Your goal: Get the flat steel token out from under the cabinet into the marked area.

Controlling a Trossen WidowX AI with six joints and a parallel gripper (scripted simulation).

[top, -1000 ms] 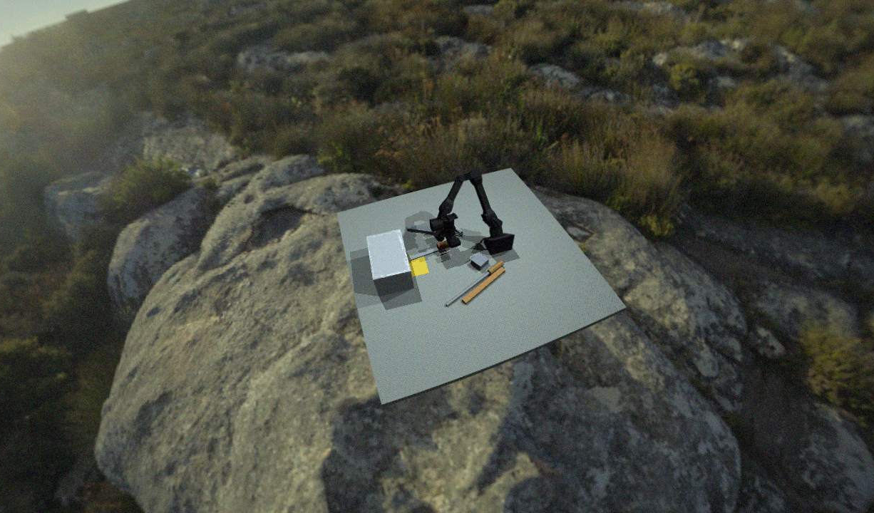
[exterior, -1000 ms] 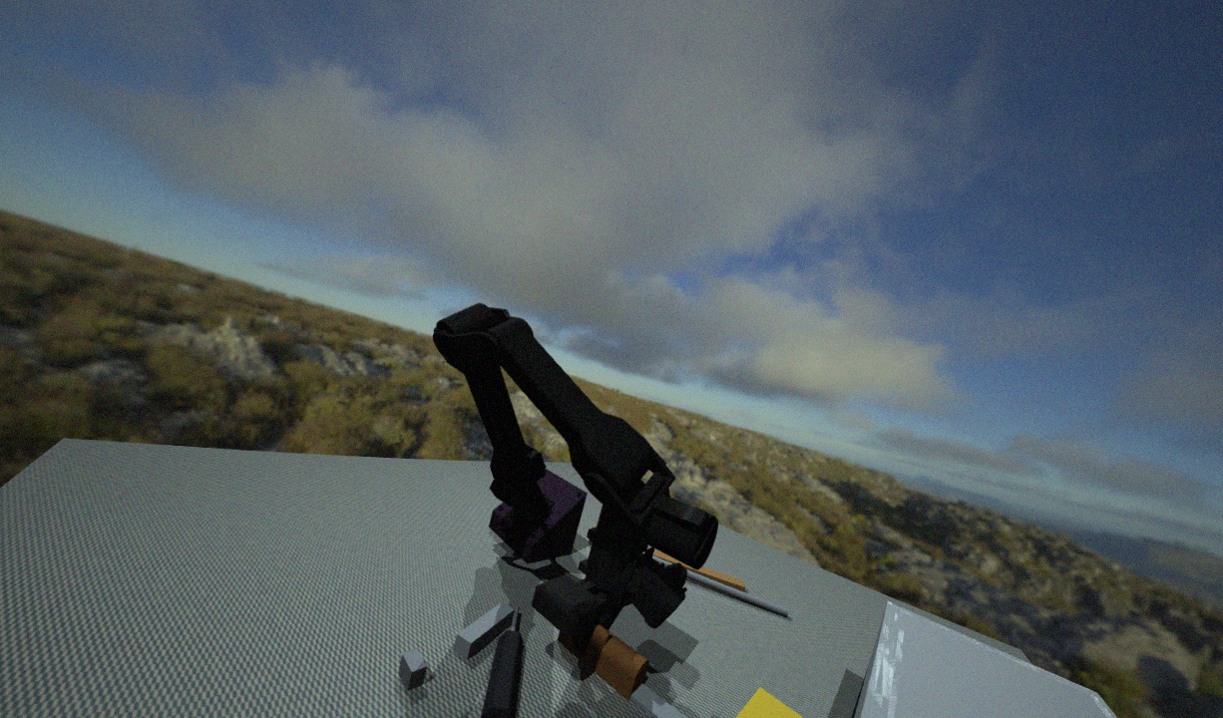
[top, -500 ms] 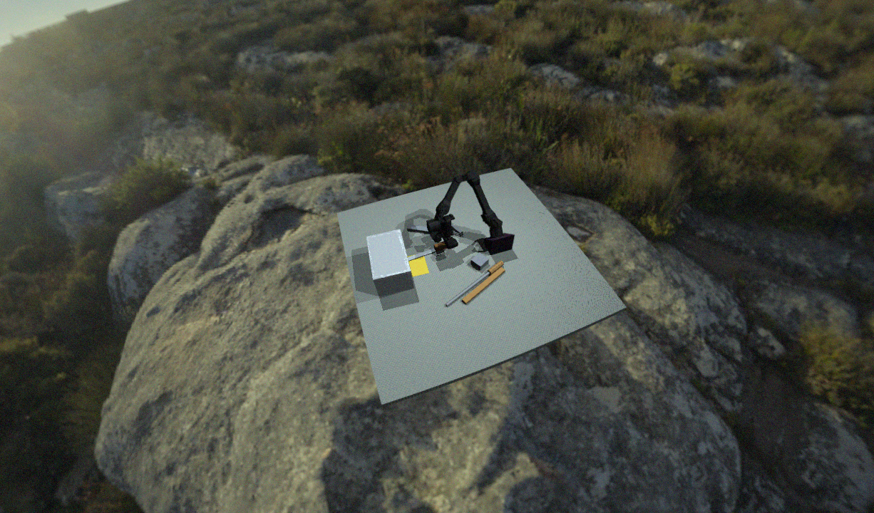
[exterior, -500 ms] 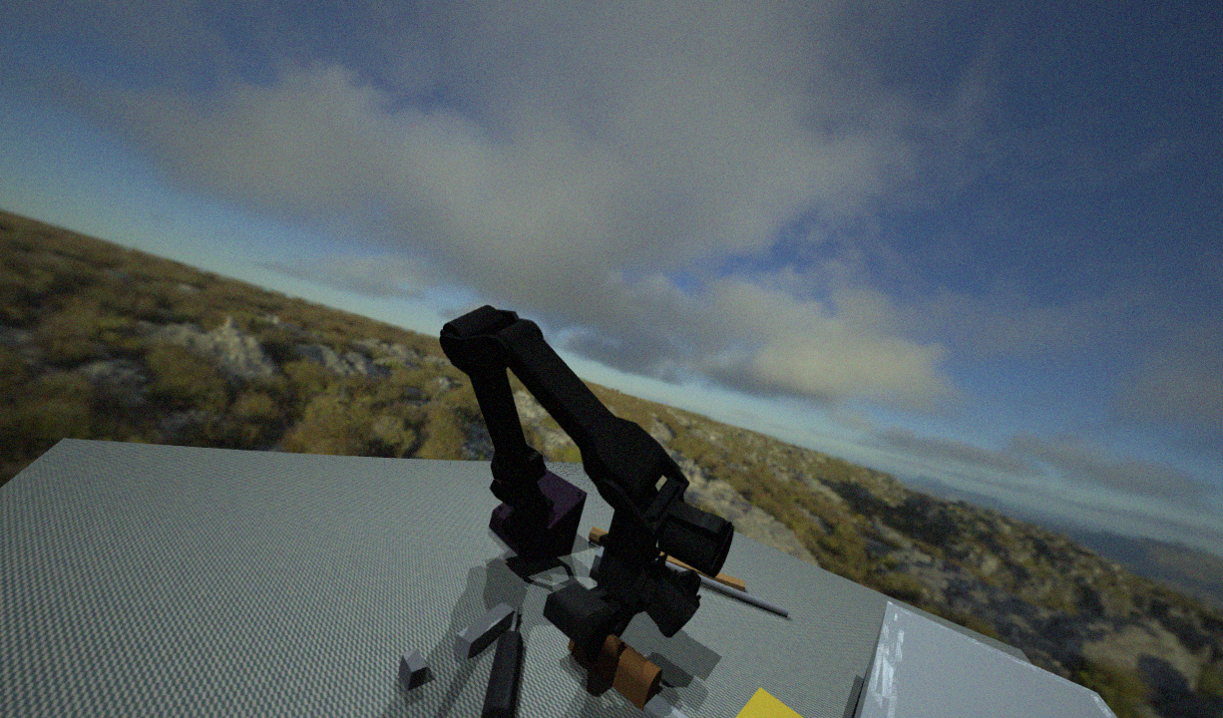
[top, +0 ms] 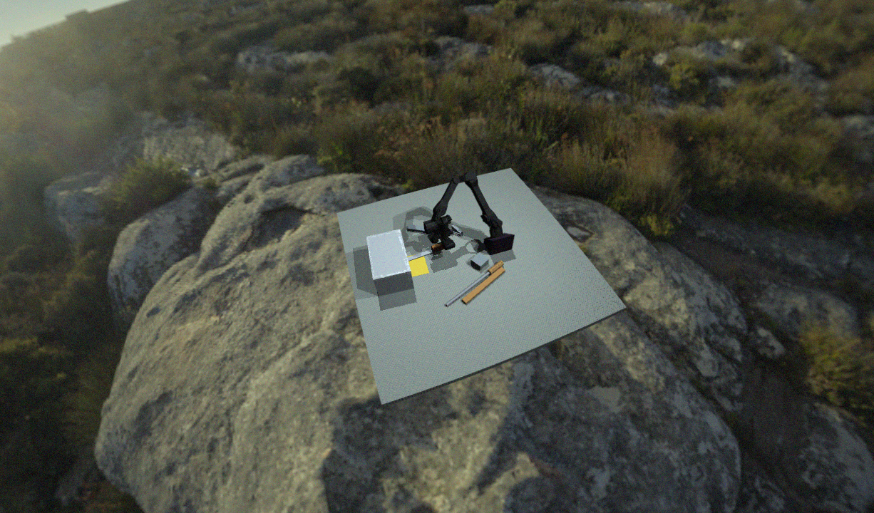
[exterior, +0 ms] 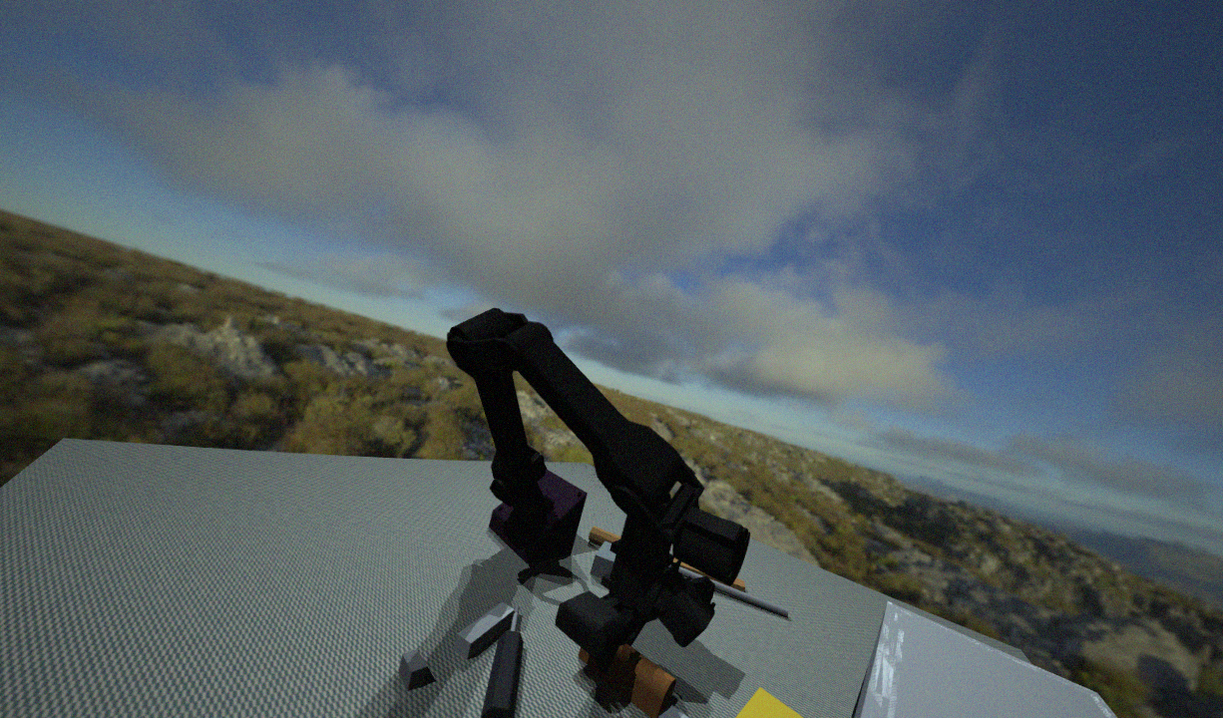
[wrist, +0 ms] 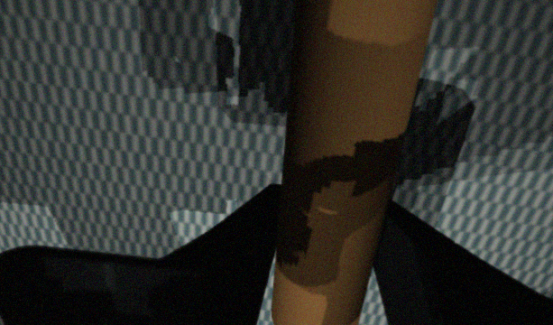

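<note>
My gripper (top: 439, 246) (exterior: 611, 667) (wrist: 324, 200) is shut on the brown handle (top: 435, 248) (exterior: 653, 688) (wrist: 357, 90) of a tool, low over the table. The tool's flat grey blade (top: 420, 255) points at the cabinet and reaches its front edge; whether its tip is underneath cannot be told. The white-topped cabinet (top: 388, 254) (exterior: 964, 669) stands to the left in the top view. The yellow marked area (top: 419, 266) (exterior: 765, 705) lies in front of it, beside the blade. The steel token is not visible in any view.
A rod (top: 465, 293) (exterior: 760, 607) with an orange handle lies beside an orange stick (top: 485, 286). A grey block (top: 479, 262) sits near the arm base. A black-handled tool (exterior: 504, 674) and two grey blocks (exterior: 484, 632) (exterior: 416, 671) lie on the arm's other side.
</note>
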